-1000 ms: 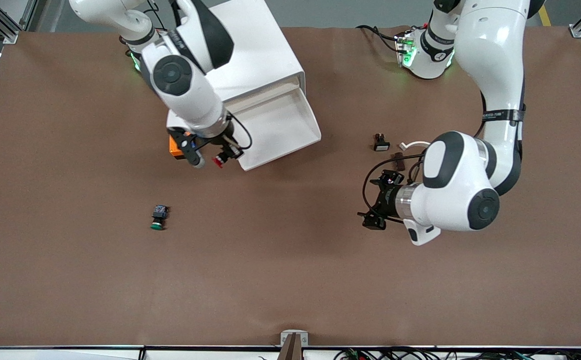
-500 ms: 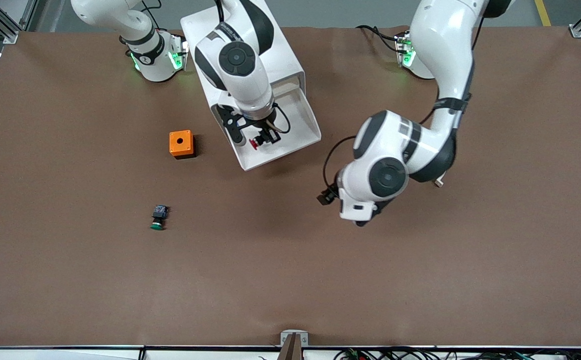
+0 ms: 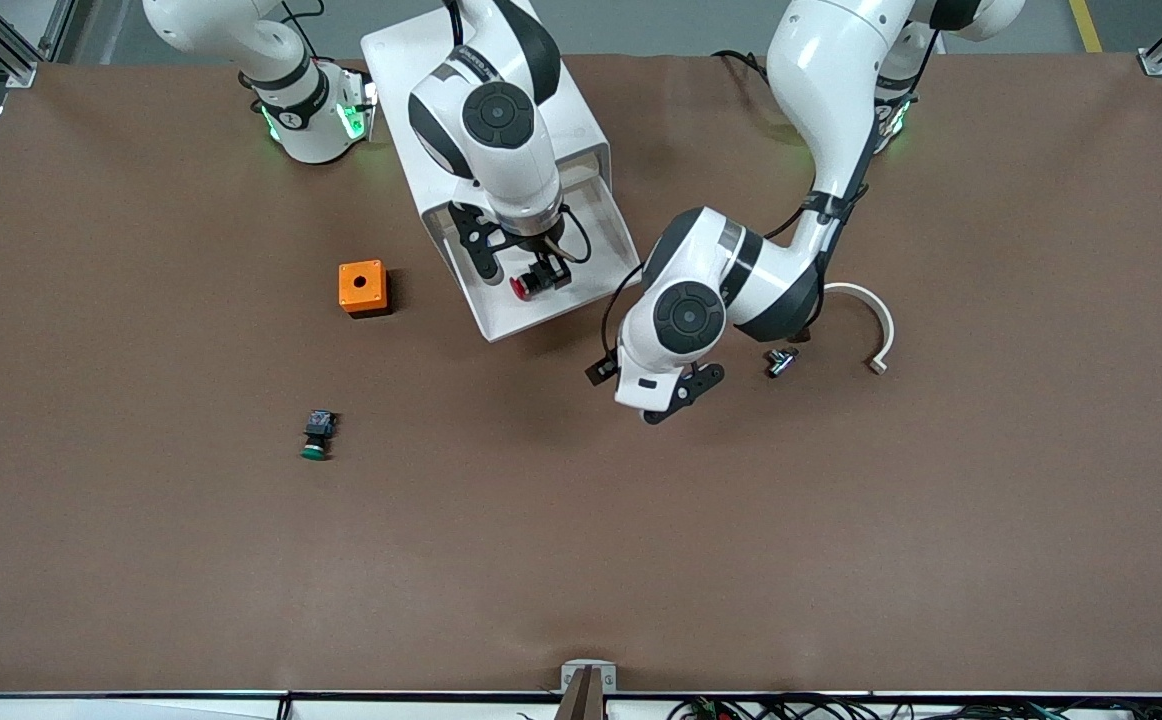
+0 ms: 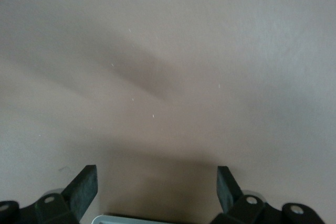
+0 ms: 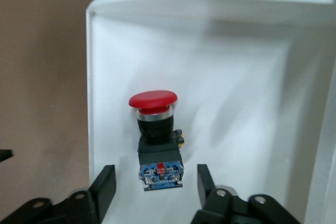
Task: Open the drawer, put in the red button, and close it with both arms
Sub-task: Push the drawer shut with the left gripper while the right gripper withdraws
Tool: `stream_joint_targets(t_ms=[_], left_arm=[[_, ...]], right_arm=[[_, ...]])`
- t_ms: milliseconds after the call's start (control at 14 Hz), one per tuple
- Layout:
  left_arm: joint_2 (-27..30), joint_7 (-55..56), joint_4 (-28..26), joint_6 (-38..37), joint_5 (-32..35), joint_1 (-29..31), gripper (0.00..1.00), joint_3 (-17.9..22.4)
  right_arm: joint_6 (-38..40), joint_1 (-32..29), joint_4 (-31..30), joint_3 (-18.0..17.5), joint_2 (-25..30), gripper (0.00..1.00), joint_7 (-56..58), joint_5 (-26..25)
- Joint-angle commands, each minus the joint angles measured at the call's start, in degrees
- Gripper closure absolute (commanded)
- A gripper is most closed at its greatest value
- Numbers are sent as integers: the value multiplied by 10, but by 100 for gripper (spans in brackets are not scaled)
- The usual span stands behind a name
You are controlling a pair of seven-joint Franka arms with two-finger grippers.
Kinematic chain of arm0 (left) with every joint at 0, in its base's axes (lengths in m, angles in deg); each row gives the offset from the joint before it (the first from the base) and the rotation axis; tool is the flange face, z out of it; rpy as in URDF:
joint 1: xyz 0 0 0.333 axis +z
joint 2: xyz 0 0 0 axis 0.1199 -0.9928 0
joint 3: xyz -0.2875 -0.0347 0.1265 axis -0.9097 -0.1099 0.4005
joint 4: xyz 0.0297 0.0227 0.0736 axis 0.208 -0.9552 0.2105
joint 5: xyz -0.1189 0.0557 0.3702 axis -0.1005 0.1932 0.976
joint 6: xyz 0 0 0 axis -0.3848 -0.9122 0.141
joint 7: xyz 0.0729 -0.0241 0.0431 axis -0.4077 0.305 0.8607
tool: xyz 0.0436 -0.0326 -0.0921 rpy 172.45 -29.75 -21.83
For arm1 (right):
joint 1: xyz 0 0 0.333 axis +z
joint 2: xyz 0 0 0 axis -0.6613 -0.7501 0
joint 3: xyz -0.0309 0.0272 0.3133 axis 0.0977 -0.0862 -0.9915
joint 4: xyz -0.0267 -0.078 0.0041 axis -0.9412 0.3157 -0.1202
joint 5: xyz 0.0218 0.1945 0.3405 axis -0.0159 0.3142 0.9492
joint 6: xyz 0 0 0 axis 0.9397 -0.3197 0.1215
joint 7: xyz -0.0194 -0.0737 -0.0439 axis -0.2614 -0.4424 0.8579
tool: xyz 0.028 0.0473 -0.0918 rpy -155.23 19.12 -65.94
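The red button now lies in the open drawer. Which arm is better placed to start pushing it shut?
Probably the left: its open gripper hangs over bare table before the drawer. The right gripper is open above the red button.

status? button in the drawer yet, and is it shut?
Done: the drawer is pulled open and the red button lies inside it. In hand: the right gripper hangs over the button with its fingers apart on either side, not gripping it. The left gripper is open over bare table near the drawer's front. Left: pull the right gripper clear and push the drawer shut with both arms.
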Motion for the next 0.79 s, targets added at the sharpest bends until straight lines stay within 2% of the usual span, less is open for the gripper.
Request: stream_joint_targets(t_ms=[0, 429, 714], left_arm=[[25, -27, -34, 8, 11, 2, 0, -22], [31, -18, -44, 9, 5, 2, 0, -64], [53, 13, -80, 8, 3, 1, 0, -108]], right_arm=[[16, -6, 8, 9, 16, 0, 120, -10], [220, -115, 124, 16, 38, 0, 451, -10], [289, -211, 130, 17, 77, 0, 689, -35]])
